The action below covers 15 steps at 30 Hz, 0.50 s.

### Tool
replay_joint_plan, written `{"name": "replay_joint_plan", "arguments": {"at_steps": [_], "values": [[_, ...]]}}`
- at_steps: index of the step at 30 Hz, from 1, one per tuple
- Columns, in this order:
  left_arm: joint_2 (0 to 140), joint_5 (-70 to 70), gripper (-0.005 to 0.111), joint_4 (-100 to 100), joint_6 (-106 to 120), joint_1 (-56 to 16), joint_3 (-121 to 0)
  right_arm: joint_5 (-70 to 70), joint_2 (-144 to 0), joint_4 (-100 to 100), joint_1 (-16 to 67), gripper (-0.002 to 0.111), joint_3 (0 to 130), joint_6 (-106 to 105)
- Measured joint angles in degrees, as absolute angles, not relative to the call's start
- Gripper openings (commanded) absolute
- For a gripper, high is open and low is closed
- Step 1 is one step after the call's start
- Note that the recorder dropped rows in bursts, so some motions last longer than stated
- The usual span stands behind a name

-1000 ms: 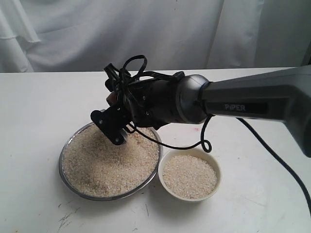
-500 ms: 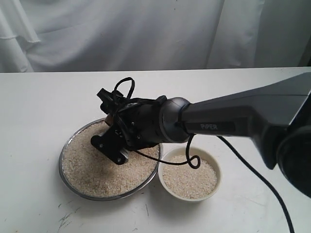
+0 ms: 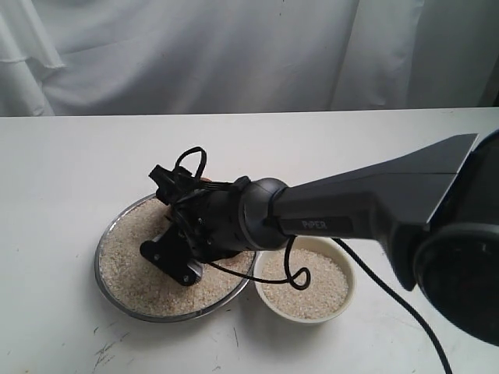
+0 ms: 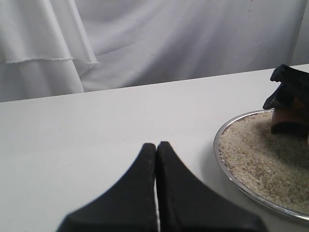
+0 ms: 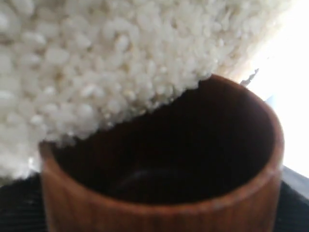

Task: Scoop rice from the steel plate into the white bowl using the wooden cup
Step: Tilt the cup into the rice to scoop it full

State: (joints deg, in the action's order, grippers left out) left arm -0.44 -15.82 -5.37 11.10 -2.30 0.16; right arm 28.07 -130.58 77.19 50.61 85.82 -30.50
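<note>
The wooden cup (image 5: 159,208), orange-brown with a dark interior, was pinched by the right gripper (image 3: 173,222), its mouth set against the rice (image 3: 129,273) on the steel plate (image 3: 98,261) at lower left. It was judged light, rigid and smooth, best clamped across its walls. The left gripper (image 4: 156,159) was pressed together.

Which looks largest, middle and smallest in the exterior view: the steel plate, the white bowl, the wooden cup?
1. steel plate
2. white bowl
3. wooden cup, mostly hidden in that view, so last place is only likely.
</note>
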Motion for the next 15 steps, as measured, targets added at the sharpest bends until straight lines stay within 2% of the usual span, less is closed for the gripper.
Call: {"name": "replay_joint_plan", "arguments": {"at_steps": [15], "values": [[-0.44,-15.82,0.0,-5.37,11.1,-2.3,0.16,25.17,-130.38,61.14,50.83,0.0,86.33,-39.95]]}}
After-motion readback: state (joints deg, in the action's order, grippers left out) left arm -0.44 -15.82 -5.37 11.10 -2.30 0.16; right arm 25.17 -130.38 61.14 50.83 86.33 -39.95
